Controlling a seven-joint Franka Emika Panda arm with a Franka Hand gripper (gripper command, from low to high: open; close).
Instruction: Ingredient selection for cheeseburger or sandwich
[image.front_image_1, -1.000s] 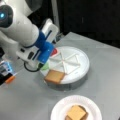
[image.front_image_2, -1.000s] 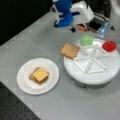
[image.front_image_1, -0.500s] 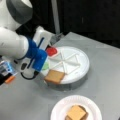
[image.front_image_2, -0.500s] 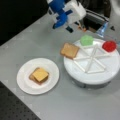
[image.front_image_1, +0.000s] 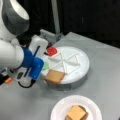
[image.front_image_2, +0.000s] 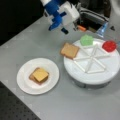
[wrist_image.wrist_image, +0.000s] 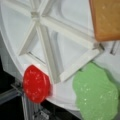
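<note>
Grey surface (image.front_image_2: 75, 105): paper plate (image.front_image_2: 51, 80) already holds toast, patty and cheese square (image.front_image_2: 40, 74), while toast slice (image.front_image_2: 69, 50), lettuce (image.front_image_2: 86, 40) and red disc (image.front_image_2: 109, 46) remain on the divided tray (image.front_image_2: 90, 75); claw (image.front_image_2: 64, 30), whose grip state I cannot tell, hangs near the toast

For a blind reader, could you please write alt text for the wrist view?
A white divided tray fills the view, with a red disc at its lower left rim, green lettuce lower right, and a brown toast slice top right.

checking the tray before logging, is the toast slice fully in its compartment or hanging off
Hanging off. In both front views the toast slice overlaps the divided tray's rim, one corner past the edge.
</note>
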